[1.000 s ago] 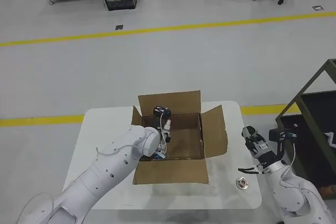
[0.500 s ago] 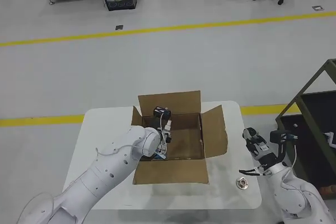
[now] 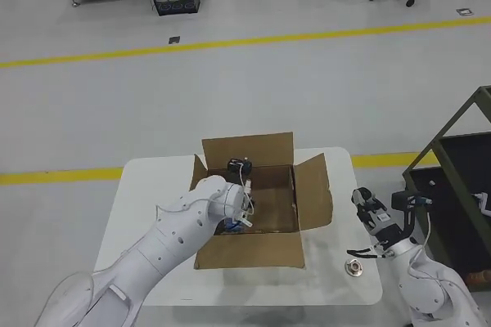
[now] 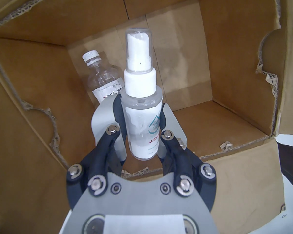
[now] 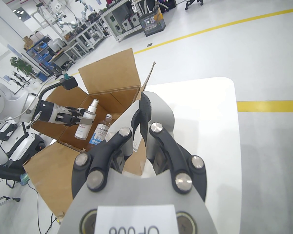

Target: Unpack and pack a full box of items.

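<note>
An open cardboard box (image 3: 247, 249) sits mid-counter (image 3: 139, 196), its four flaps folded outward. A small round object (image 3: 354, 266) lies on the counter's near right corner, and a green metal rack (image 3: 458, 135) stands off to the right.

Inside the box, a clear bottle (image 4: 101, 81) with a white cap leans cap-up, just beside the spray bottle (image 4: 139, 91). The spray bottle is held within the box walls with its long axis close to upright and slightly tilted, spray head up and base down.

The left claw (image 4: 139, 113) is clamped on the spray bottle's labelled body. The right claw (image 5: 142, 113) hangs over the counter's right edge, well apart from the box, its fingers together on nothing.
</note>
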Tool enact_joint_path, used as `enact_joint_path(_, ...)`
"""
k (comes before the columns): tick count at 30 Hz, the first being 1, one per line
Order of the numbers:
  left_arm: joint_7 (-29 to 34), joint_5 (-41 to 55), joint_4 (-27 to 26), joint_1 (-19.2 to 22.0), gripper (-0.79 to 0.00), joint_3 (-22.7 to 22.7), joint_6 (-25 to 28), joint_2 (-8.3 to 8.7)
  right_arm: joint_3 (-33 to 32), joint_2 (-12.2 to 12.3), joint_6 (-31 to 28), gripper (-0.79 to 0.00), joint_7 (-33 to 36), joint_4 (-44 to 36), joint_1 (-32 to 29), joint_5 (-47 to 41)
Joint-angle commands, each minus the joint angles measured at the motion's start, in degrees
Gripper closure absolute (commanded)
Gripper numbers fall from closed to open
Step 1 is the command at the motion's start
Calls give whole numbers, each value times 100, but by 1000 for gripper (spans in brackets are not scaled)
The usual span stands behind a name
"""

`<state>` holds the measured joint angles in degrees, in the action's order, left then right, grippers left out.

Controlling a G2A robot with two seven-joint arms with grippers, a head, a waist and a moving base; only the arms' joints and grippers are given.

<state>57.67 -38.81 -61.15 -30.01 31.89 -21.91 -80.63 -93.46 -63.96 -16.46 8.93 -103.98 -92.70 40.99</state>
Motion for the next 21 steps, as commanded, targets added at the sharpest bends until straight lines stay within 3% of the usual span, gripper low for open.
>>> enact_joint_path(1,-13,50,300,98,0,-79,-79,-111,-8,-2,-3,0,1,-6,-9,-1)
enact_joint_path(8,-61,243,1039,308,0,-286,-9,-457,-40,-7,-24,0,23,-18,-43,-36)
enact_joint_path(21,-250,308,2026,501,0,-461,133,-912,-67,-17,-89,0,68,-30,-32,-75)
